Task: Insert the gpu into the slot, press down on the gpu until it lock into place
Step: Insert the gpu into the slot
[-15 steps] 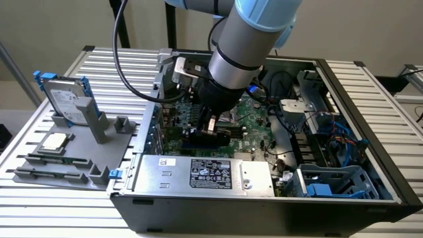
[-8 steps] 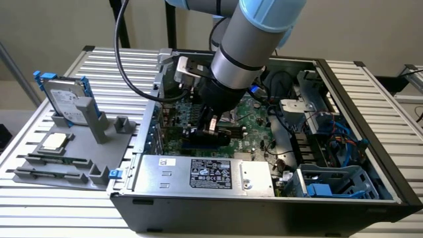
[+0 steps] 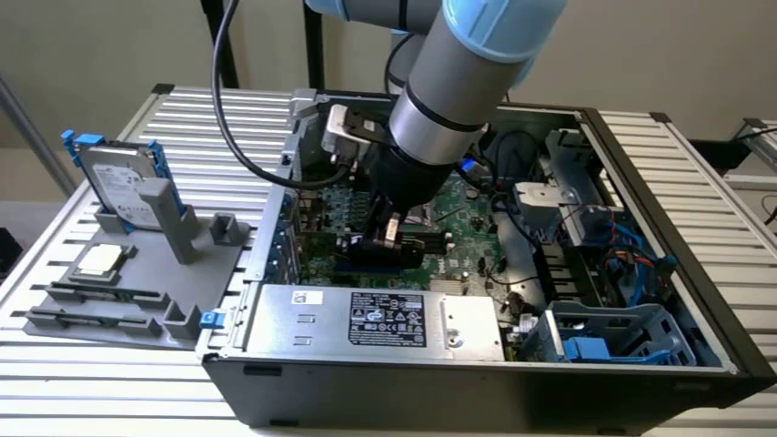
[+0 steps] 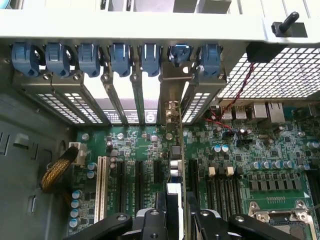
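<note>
On the exterior view's left, a gray fixture tray (image 3: 231,264) sits on the slatted counter (image 3: 122,391). It props the hard drive (image 3: 122,182) upright in its blue frame, apparently so that parts are staged within the arm's reach.

Moving right, the open computer case (image 3: 486,401) lies on its side, which turns the green motherboard (image 4: 280,165) face up so a card can be pushed straight down into it. The silver power supply (image 3: 377,319) fills the near corner.

Over the middle of the board the gripper (image 3: 391,241) reaches down into the case. In the wrist view its fingers (image 4: 161,207) are closed on the gpu (image 4: 175,150), one on each flat face. The card stands on edge so that its lower edge meets the connector squarely.

Its metal bracket points at the gap in the rear panel below the row of blue retaining clips (image 4: 120,57), beside the empty black expansion slots (image 4: 137,182).

A blue strip just beneath the gripper looks like the slot (image 3: 364,270). The card stands directly over it, low against the board, though I cannot tell whether it is fully seated or latched.

Further to the exterior view's right, cables and a blue-gray drive cage (image 3: 607,332) stand well apart from the work
</note>
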